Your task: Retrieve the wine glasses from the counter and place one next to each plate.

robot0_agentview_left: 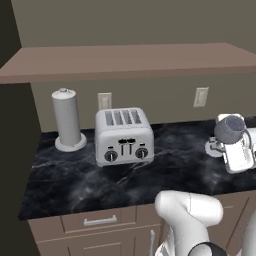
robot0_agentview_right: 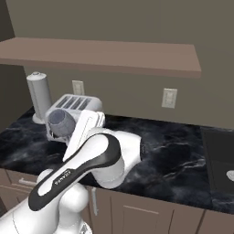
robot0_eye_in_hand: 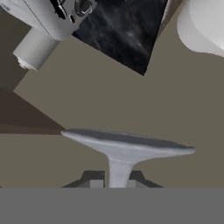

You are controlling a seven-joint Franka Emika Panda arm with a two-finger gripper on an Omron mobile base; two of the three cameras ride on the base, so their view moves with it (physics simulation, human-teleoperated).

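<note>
One wine glass (robot0_agentview_left: 229, 128), clear and greyish, hangs tilted just above the right part of the black marble counter (robot0_agentview_left: 75, 175). My gripper (robot0_agentview_left: 225, 142) is shut on its thin stem. From the right base view the glass bowl (robot0_agentview_right: 61, 122) shows in front of the toaster, with the gripper (robot0_agentview_right: 69, 132) beside it. In the hand view the round flat foot (robot0_eye_in_hand: 127, 146) is seen edge-on and the stem runs down between my gripper (robot0_eye_in_hand: 118, 181) fingertips. The plates are out of view.
A silver toaster (robot0_agentview_left: 124, 135) stands mid-counter and a tall grey paper-towel cylinder (robot0_agentview_left: 66, 120) to its left. A brown shelf (robot0_agentview_left: 125, 60) hangs over the counter. Wooden drawers with silver handles (robot0_agentview_left: 100, 220) sit below. A dark sink is set into the counter's right.
</note>
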